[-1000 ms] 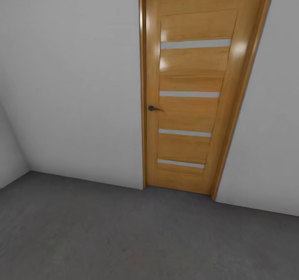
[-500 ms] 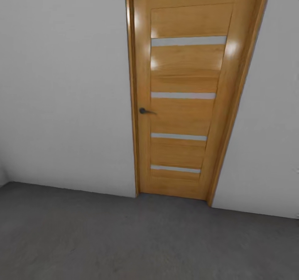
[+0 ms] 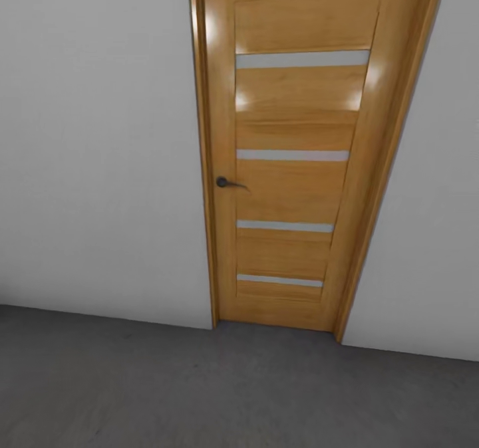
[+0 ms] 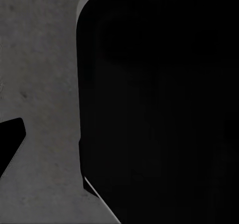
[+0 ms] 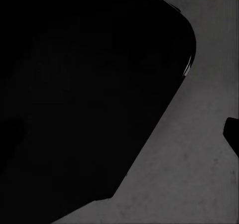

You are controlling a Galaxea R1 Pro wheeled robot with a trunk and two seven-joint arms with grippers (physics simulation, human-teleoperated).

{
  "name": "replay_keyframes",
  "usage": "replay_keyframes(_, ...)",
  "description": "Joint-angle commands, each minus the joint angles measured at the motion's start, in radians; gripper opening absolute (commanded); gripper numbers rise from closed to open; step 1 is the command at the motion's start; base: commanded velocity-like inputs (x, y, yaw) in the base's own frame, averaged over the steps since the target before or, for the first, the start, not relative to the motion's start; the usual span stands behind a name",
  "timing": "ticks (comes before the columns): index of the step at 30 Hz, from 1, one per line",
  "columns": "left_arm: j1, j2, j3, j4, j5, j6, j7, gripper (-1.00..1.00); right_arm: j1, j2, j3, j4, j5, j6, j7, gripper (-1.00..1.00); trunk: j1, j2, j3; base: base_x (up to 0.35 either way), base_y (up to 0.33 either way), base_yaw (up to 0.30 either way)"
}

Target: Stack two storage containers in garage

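Observation:
I am in the garage, facing a honey-wood door (image 3: 293, 155) with four frosted strips and a dark handle (image 3: 223, 182). It is closed, set in a plain white-grey wall (image 3: 100, 135). The dark grey concrete floor (image 3: 199, 388) spreads in front of it. The two storage containers are out of view. In the left wrist view a small black tip (image 4: 10, 144) pokes in at the edge over the floor (image 4: 45, 84). A similar black tip (image 5: 231, 134) shows in the right wrist view. Whether either gripper is open or shut cannot be told.
A large black rounded body (image 4: 159, 104) covers much of the left wrist view. A like dark mass (image 5: 84, 84) covers most of the right wrist view, beside grey floor (image 5: 199, 174). White wall (image 3: 426, 235) continues right of the door frame.
The whole head view has shifted: the door now looks nearer and stands further left, and the side wall's corner at the left has left the picture. The camera moved, not the door.

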Motion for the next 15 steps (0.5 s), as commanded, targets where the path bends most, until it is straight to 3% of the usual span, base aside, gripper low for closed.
replay_keyframes(1, 0.001, 0.000, 0.001, -0.001, 0.001, -0.001, 0.001, 1.00, 0.000, 0.000, 0.002, 0.000, -0.007, -0.002, 0.004, 1.00, 0.001, 0.000, -0.001, 0.291, 0.000, -0.200)
replay_keyframes(15, 0.000, 0.000, 0.001, -0.001, 0.001, -0.001, 0.001, 1.00, 0.000, 0.000, 0.002, 0.000, -0.007, -0.003, 0.007, 1.00, 0.001, 0.000, -0.001, 0.311, 0.000, -0.233)
